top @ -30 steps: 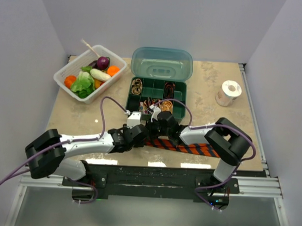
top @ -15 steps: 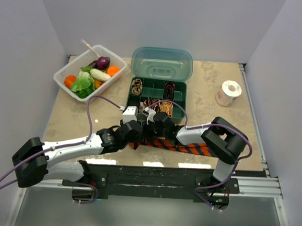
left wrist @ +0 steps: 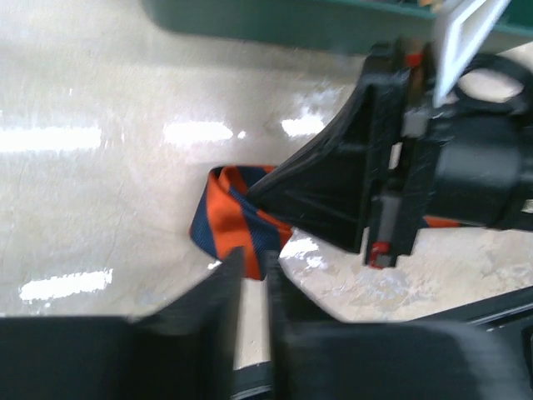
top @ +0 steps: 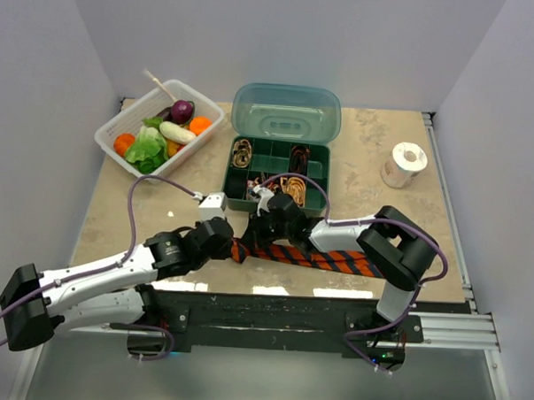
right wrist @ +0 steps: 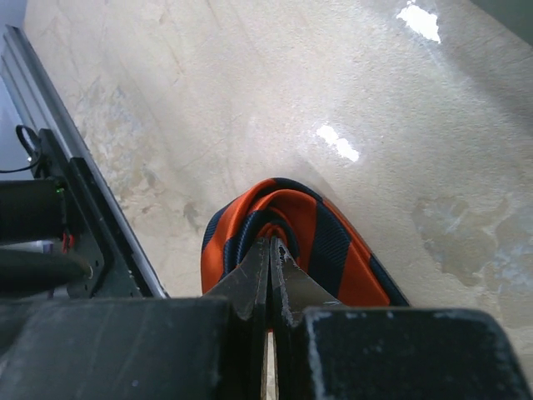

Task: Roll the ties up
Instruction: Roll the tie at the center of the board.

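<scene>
The right gripper (right wrist: 268,248) pinches tight on the orange tie (right wrist: 304,215). It has dark blue stripes and its end curls round.

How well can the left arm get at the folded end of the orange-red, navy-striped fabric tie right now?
Probably yes. The left gripper sits right at the folded end of the tie, bare table around it. The right gripper pinches the fold from the other side, so room is tight.
</scene>
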### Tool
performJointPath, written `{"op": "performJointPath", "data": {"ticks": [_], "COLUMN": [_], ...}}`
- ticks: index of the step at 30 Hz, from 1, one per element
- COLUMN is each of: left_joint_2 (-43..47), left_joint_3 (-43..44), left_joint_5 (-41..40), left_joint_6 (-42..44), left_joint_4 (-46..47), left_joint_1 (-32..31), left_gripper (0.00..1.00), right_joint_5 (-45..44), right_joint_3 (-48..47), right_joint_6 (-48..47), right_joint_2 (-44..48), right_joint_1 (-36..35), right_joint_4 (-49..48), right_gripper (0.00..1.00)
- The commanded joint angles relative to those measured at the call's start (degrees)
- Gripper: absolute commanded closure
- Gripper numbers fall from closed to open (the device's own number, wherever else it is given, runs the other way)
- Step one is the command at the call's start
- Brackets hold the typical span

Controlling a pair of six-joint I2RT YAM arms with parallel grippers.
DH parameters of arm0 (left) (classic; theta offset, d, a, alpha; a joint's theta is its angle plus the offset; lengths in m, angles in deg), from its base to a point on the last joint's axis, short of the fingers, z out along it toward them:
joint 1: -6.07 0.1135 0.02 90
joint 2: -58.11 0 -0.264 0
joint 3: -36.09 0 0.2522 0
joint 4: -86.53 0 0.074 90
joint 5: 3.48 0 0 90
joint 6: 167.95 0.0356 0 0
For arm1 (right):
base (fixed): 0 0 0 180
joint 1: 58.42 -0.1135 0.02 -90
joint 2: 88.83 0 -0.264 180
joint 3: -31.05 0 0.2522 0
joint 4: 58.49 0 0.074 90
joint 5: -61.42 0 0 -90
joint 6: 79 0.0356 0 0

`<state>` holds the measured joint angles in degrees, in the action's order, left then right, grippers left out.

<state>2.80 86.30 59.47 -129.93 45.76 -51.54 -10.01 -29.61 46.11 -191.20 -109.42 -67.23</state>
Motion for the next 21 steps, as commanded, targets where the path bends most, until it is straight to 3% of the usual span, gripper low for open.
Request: {"op": "performJointPath", "data": {"ticks": [1, 2, 21], "left_joint_2": [-3.04, -4.01, -16.41], "left_joint_3": [-2.43, -2.69, -5.6], "left_joint_5": [2.7, 3.14, 10.44], "left_joint_6": [-1.98, -2.33, -0.4], "left_joint_4": [-4.46, -4.29, 12.58], "left_joint_1": [0.21, 0.21, -0.05], "left_gripper": [0.95, 1.0, 1.0], "right_joint_5": [-3.54, -3.8, -15.49], "right_joint_3": [-3.55, -3.9, 0.04], "right_joint_6": [-2.24, -2.59, -4.97], "right_joint_2": [2.7, 2.96, 8.76], "right_joint_1": [-0.15, -0.15, 0.64], "right_joint_4": [3.25, 3.78, 14.68], "right_gripper": [1.0, 1.0, 1.0]}}
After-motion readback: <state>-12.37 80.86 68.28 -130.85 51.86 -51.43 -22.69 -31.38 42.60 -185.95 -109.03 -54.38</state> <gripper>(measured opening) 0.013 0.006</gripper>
